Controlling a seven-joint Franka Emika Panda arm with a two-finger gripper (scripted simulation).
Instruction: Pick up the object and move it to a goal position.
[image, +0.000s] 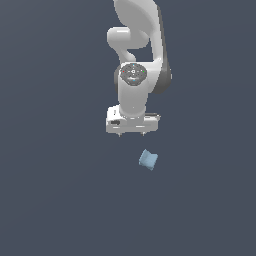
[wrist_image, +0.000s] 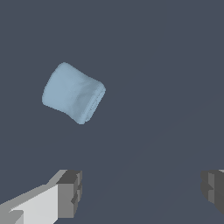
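Panda arm hangs vertically over a plain dark grey-blue counter (image: 55, 200), wrist pointing straight down. End effector (image: 132, 134) sits above the surface with its jaws spread wide; in the wrist view the two dark fingertip pads (wrist_image: 70, 193) stand well apart at opposite sides of the frame with only bare counter between them, so nothing is held. The object (image: 148, 159), a small light-blue blocky chunk with soft, slightly uneven faces, rests on the counter just below the end effector in the exterior view and offset toward that view's right, not under the gap between the fingers. The wrist view confirms this: the object (wrist_image: 73, 92) lies clear of the finger line and rotated at an angle to it, no contact anywhere. Judgement: the wide opening and downward pose suit a top-down grasp, since the chunk is narrower than the jaw span, but the tool is not yet centred. A lateral shift and probably a wrist rotation to square the pads against two opposing faces seem needed before descent. No goal marker is visible in either view. Writing: no brand, label or legible text on arm, object or counter; the round patterned disc (image: 133, 74) on the wrist joint is too small to read.
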